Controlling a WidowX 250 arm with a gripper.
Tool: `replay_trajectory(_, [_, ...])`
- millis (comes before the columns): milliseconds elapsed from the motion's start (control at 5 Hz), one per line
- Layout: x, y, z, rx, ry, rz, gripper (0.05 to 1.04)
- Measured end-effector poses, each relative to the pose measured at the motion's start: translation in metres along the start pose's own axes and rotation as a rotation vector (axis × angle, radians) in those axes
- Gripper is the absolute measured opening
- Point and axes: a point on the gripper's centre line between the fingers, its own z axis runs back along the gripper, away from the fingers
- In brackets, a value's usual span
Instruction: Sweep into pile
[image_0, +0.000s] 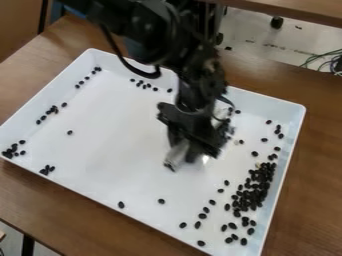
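The gripper (190, 142) hangs over the white tray (120, 145), a little right of its middle. A pale, greyish piece with a dark tip (177, 154) shows at the gripper's lower end; whether it is held cannot be made out. Small black beans lie in the tray, with a dense pile (252, 190) along the right side. Looser beans (202, 216) spread left of that pile. More beans sit near the left corner (13, 150), along the left wall and near the back wall. The arm hides part of the tray's back.
The tray's raised walls (284, 160) surround the beans on a brown wooden table (317, 200). Another wooden surface (300, 9) crosses the top right, and cables (325, 61) lie beyond the table at the right edge.
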Motion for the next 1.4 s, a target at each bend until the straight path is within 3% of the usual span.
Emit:
replay_trajectory(200, [-0.001, -0.02, 0.004, -0.005, 0.006, -0.022, 0.356])
replay_trajectory(400, [-0.007, -0.015, 0.014, -0.016, -0.003, 0.002, 0.356])
replay_trajectory(600, [-0.007, 0.012, 0.036, -0.003, -0.04, 0.049, 0.356])
replay_trajectory(800, [-0.008, 0.072, 0.05, 0.0, -0.072, 0.198, 0.356])
replay_trajectory(1000, [-0.02, 0.121, 0.048, 0.049, -0.045, 0.341, 0.356])
replay_trajectory(1200, [-0.028, 0.165, 0.021, 0.06, 0.008, 0.478, 0.356])
replay_trajectory(1400, [-0.03, 0.216, -0.002, 0.061, 0.042, 0.478, 0.356])
